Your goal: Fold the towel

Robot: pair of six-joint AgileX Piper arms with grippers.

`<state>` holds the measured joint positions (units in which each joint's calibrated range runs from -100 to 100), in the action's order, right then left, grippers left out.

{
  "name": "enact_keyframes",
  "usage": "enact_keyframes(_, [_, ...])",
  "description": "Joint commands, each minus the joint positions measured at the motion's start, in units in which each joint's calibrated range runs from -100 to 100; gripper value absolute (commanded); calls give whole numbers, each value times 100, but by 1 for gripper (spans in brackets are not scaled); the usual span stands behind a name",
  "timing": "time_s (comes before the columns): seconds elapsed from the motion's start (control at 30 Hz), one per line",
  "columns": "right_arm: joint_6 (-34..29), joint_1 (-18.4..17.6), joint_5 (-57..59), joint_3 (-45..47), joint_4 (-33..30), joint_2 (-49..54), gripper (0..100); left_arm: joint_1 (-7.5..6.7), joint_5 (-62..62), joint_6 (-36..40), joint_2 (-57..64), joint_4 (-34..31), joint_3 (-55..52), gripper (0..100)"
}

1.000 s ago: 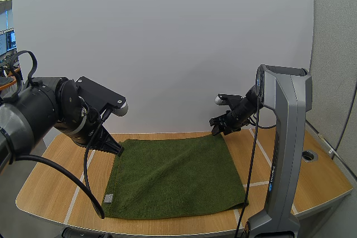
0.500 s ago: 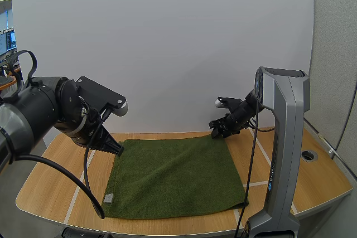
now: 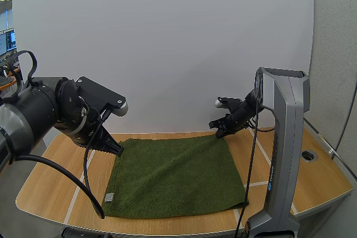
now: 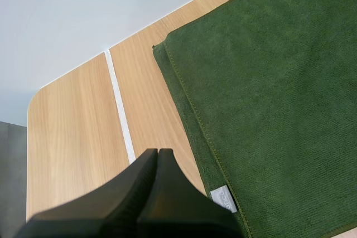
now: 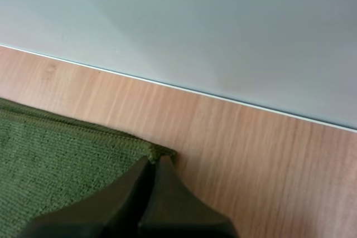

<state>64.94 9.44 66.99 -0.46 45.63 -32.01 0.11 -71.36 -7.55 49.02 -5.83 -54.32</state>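
Dark green towel (image 3: 175, 174) is laid flat, folded double, on the wooden counter (image 3: 50, 188), with bare wood showing past all of its edges. A small white label (image 3: 109, 198) is sewn at the towel's left edge, close to its near left corner. The left arm (image 3: 50, 112) is held raised near the towel's far left corner. The left jaws are seen pressed together into one dark wedge with nothing between them, over bare counter just beside the towel's left hem. The right arm (image 3: 241, 113) is reached down to the towel's far right corner. The right jaws are nearly closed, and their point is set right at that corner, where the hem is slightly bunched. The corner's cloth is caught between them. The right arm's grey upright part stands just right of the towel.
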Motion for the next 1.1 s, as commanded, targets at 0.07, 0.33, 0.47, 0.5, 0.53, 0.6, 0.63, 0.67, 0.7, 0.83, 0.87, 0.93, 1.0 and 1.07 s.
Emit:
enact_keyframes(0.07, [-11, 1, 230, -31, 35, 41, 0, 9, -90, 39, -13, 119, 26, 0])
enact_keyframes(0.33, [22, 1, 1130, -31, 254, 378, 0, 9, -155, 39, -13, 109, 26, 0])
enact_keyframes(0.47, [32, 1, 1524, -31, 295, 652, 0, 9, -214, 51, 12, 96, 26, 0])
enact_keyframes(0.5, [32, -1, 1610, -31, 317, 698, 0, 9, -214, 72, 31, 87, 26, 0])
enact_keyframes(0.53, [47, -1, 1684, -31, 330, 739, 0, 9, -214, 82, 49, 87, 26, 0])
enact_keyframes(0.6, [72, -18, 2040, -31, 429, 906, 0, 9, -214, 146, 140, 16, 26, 0])
enact_keyframes(0.63, [84, -35, 2186, -31, 468, 961, 0, 9, -214, 182, 268, -63, 26, 0])
enact_keyframes(0.67, [98, -64, 2327, -18, 510, 1021, 0, 9, -214, 255, 411, -190, 26, 0])
enact_keyframes(0.7, [98, -96, 2420, -18, 523, 1077, 0, 9, -214, 287, 529, -262, 26, 0])
enact_keyframes(0.83, [98, -341, 2739, -8, 523, 1257, 0, 9, -214, 508, 1209, -739, 26, 0])
enact_keyframes(0.87, [50, -415, 2739, -8, 534, 1299, 0, 9, -214, 570, 1366, -835, 26, 0])
enact_keyframes(0.93, [25, -526, 2739, -8, 547, 1386, 0, 9, -286, 724, 1570, -946, 30, 0])
enact_keyframes(1.0, [1, -625, 2739, -8, 554, 1496, 0, 9, -464, 833, 1671, -1001, 30, 0])
enact_keyframes(1.07, [-13, -750, 2739, -8, 569, 1592, 0, 9, -623, 985, 1765, -1154, 41, 0])
